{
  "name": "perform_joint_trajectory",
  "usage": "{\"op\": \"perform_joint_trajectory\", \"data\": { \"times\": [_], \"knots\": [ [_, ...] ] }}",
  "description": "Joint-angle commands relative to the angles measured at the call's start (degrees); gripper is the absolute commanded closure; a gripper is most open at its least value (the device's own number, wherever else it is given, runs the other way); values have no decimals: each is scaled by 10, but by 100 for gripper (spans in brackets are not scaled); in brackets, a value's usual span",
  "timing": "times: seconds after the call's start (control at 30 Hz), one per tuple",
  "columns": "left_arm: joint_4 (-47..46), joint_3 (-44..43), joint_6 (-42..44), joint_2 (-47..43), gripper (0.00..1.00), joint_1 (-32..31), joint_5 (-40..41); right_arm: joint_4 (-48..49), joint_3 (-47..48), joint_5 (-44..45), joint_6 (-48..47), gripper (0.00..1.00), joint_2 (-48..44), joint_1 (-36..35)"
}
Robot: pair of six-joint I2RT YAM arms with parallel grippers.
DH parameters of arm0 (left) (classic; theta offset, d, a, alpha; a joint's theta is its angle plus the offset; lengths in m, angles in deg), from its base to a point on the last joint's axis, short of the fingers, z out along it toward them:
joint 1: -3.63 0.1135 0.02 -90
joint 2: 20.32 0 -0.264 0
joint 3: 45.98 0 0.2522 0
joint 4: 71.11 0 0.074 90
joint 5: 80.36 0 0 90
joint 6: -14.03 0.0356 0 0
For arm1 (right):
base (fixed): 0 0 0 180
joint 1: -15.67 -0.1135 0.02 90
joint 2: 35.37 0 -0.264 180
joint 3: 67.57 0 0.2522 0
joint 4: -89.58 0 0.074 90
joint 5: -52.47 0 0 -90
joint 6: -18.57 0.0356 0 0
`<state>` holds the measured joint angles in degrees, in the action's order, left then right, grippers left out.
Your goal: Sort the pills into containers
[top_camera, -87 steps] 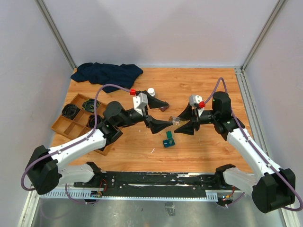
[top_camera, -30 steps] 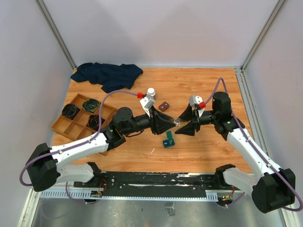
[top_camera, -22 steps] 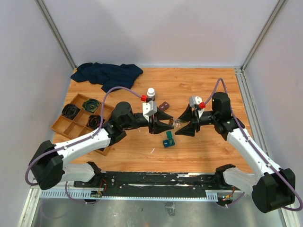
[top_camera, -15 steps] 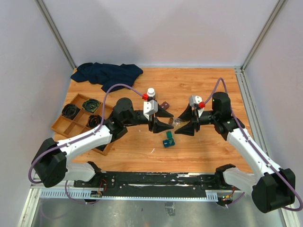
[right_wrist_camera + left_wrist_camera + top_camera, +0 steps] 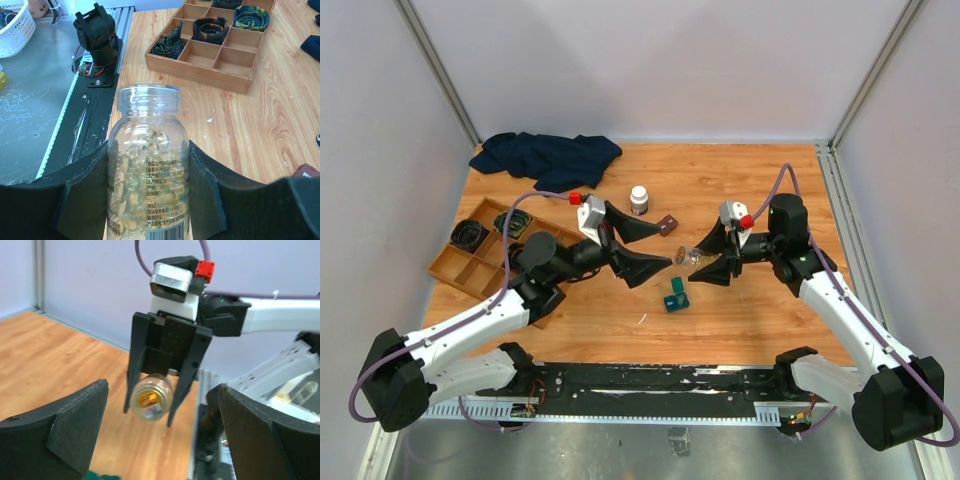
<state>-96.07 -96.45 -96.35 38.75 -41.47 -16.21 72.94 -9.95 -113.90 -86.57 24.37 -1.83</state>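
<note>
Right wrist view gives the closest look. The right gripper [image 5: 149,200] is clamped on both flanks of a clear pill bottle [image 5: 147,135] packed with yellowish capsules, and the bottle's mouth still has a clear cap on it. From above, the bottle hangs sideways off the table [image 5: 740,190], with its mouth pointing at the other arm, exactly as it did a moment ago.

The change is on the other side. Half a second back the left gripper [image 5: 663,246] was nosed right up to the bottle's mouth. Now it has pulled away toward its own side, and its jaws are spread wide. In the left wrist view they hold nothing, and the cap is still on the bottle.

The teal case [image 5: 676,296] lies on the wood near the bottle's mouth, a little toward the arm bases, with its lid up. It has not shifted. Whether any pill is inside is too small to tell.

To my eye the work at the bottle's mouth is unfinished and the cap must come off before pouring, so sorting proper has hardly begun. The case is tiny beside that bottle, and a careless tilt would likely scatter capsules over the boards.
</note>
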Motion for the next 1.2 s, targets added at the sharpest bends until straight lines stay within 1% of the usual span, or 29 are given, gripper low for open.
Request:
{"op": "perform_joint_trajectory", "data": {
  "times": [0.0,0.03,0.07,0.1,0.2,0.27,0.4,0.73,1.17],
  "knots": [
    [-41,31,-216,-10,10,1,33,14,16,-6,1,99,-6,6],
    [-36,38,-247,-12,16,-1,56,13,16,-6,1,99,-5,6],
    [-19,44,-266,-18,19,-7,89,13,17,-6,1,99,-6,6],
    [10,45,-266,-25,20,-20,134,13,17,-6,0,99,-5,6],
    [139,12,-198,-39,18,-89,303,13,16,-5,0,99,-5,6],
    [170,-6,-190,-33,18,-109,335,13,16,-6,0,99,-4,6],
    [174,-20,-199,-11,18,-114,330,13,16,-5,-1,99,-4,6],
    [173,-70,-180,35,20,-130,321,12,16,-4,-2,99,-3,6],
    [174,-83,-176,53,39,-140,298,12,16,-3,-1,99,-4,6]
  ]
}}
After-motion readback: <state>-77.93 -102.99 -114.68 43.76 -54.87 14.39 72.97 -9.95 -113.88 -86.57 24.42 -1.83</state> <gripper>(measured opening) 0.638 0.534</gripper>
